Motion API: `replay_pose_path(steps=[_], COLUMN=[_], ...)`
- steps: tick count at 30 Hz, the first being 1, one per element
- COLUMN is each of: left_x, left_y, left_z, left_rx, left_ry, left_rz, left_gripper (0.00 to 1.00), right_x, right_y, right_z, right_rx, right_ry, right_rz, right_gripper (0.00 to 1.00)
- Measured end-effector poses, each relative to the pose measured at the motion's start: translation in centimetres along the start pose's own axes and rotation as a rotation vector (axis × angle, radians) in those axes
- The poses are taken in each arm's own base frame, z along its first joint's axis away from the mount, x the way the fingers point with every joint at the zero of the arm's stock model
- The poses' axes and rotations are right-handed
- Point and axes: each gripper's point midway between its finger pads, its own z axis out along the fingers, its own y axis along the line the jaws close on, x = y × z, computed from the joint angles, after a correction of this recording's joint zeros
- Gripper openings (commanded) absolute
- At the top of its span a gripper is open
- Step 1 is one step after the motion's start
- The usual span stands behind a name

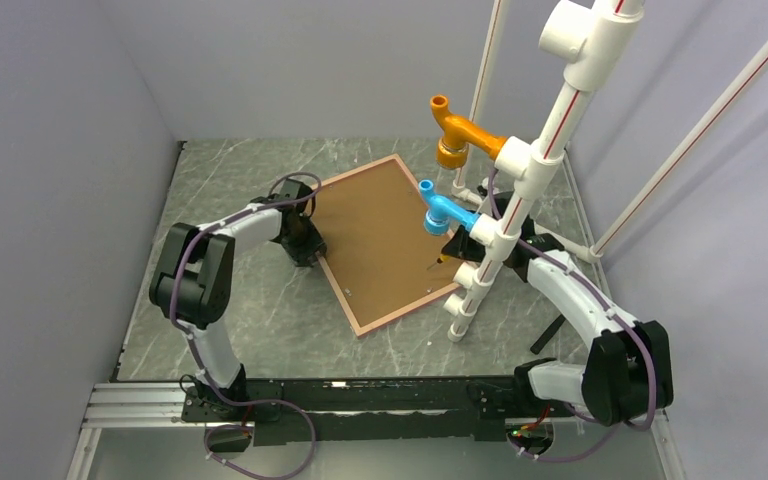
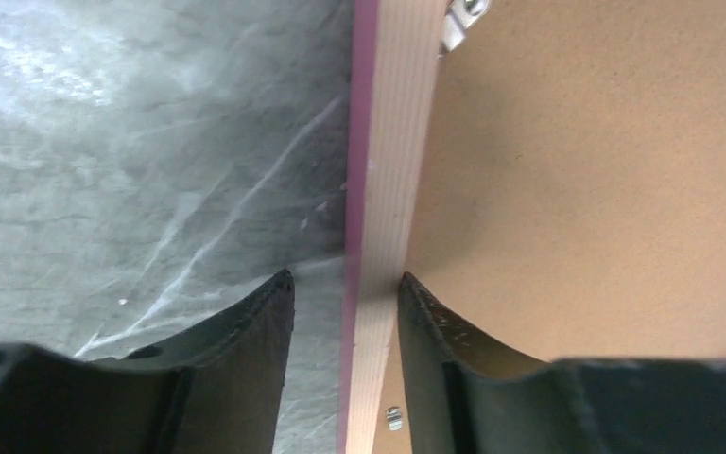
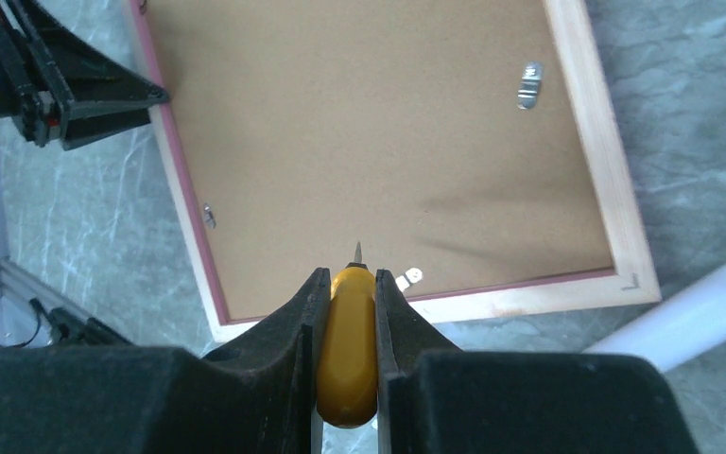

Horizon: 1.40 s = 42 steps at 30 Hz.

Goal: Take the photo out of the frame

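Observation:
The frame (image 1: 405,313) lies face down on the grey table, its pale wood back (image 2: 383,170) up and pink showing at the edges. The brown backing board (image 1: 380,235) fills it, held by small metal clips (image 3: 529,85). The photo is hidden under the board. My left gripper (image 1: 312,252) is open and straddles the frame's left border (image 2: 343,276), one finger on the table side and one on the board side. My right gripper (image 3: 347,274) is shut on a yellow-handled screwdriver (image 3: 348,350), its tip just above the board near a clip (image 3: 412,277) by the frame's near edge.
A white pipe stand (image 1: 520,170) with an orange fitting (image 1: 452,130) and a blue fitting (image 1: 442,212) rises just right of the frame, over my right gripper (image 1: 447,252). More white pipes slant at the right. Grey walls close in the table on three sides.

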Motion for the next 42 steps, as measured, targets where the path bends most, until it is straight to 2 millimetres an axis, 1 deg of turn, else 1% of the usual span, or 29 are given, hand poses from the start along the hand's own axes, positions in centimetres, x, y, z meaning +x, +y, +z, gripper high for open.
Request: replay_pose_path(steps=[1,2,4,5,7,9,12,14,16,19,22,26,31,32,33,35,36,39,42], left_x=[0.0,0.0,0.0,0.1,0.0,0.1,0.6,1.1,1.6,2.5,3.4,4.2,5.1,5.3,5.6,6.1,6.3,6.8,6.6], left_y=[-0.1,-0.3,-0.8,-0.8,-0.8,-0.6,0.8,1.9,3.1,4.6,5.8,6.5,7.0,7.1,7.2,7.4,7.5,7.7,7.3], left_z=[0.1,0.2,0.4,0.4,0.4,0.2,-0.2,-0.7,-1.1,-1.8,-2.3,-2.8,-3.3,-3.4,-3.5,-3.7,-3.7,-4.1,-4.9], left_rx=[-0.011,-0.011,-0.007,-0.008,0.002,0.020,0.026,0.023,0.022,0.020,0.040,0.084,0.104,0.105,0.101,0.093,0.087,0.081,0.104], left_ry=[0.004,0.006,-0.002,-0.008,-0.017,-0.031,-0.045,-0.053,-0.067,-0.088,-0.107,-0.122,-0.115,-0.112,-0.102,-0.087,-0.079,-0.060,-0.069], left_rz=[-0.004,-0.015,-0.039,-0.047,-0.077,-0.111,-0.173,-0.216,-0.263,-0.338,-0.421,-0.513,-0.571,-0.574,-0.574,-0.567,-0.560,-0.513,-0.432], left_gripper=[0.31,0.27,0.23,0.20,0.10,0.00,0.00,0.00,0.00,0.00,0.00,0.00,0.00,0.07,0.11,0.31,0.38,0.57,0.71], right_x=[0.0,0.0,-0.4,-0.6,-1.0,-1.2,-1.1,-0.6,0.1,1.2,2.4,3.1,5.2,5.7,6.2,6.8,7.1,7.8,8.0], right_y=[-0.2,-0.5,-1.1,-1.4,-2.5,-4.3,-7.1,-8.1,-8.8,-8.6,-7.2,-5.7,-5.7,-5.7,-5.7,-5.4,-5.1,-4.2,-3.1], right_z=[-0.1,-0.2,-0.7,-1.0,-1.7,-2.7,-4.7,-6.1,-7.6,-9.4,-11.0,-12.8,-14.6,-15.0,-15.3,-15.8,-16.1,-17.0,-17.8], right_rx=[0.011,0.031,0.071,0.094,0.167,0.278,0.453,0.534,0.592,0.620,0.600,0.573,0.587,0.593,0.592,0.579,0.564,0.502,0.438], right_ry=[-0.003,-0.012,-0.040,-0.054,-0.090,-0.123,-0.166,-0.181,-0.189,-0.203,-0.200,-0.198,-0.160,-0.143,-0.126,-0.102,-0.093,-0.082,-0.072], right_rz=[0.000,0.000,-0.004,-0.005,-0.003,0.013,0.056,0.087,0.115,0.140,0.146,0.174,0.215,0.220,0.224,0.228,0.227,0.219,0.188], right_gripper=[0.00,0.00,0.00,0.00,0.00,0.00,0.00,0.00,0.00,0.00,0.00,0.00,0.00,0.00,0.00,0.00,0.00,0.00,0.00])
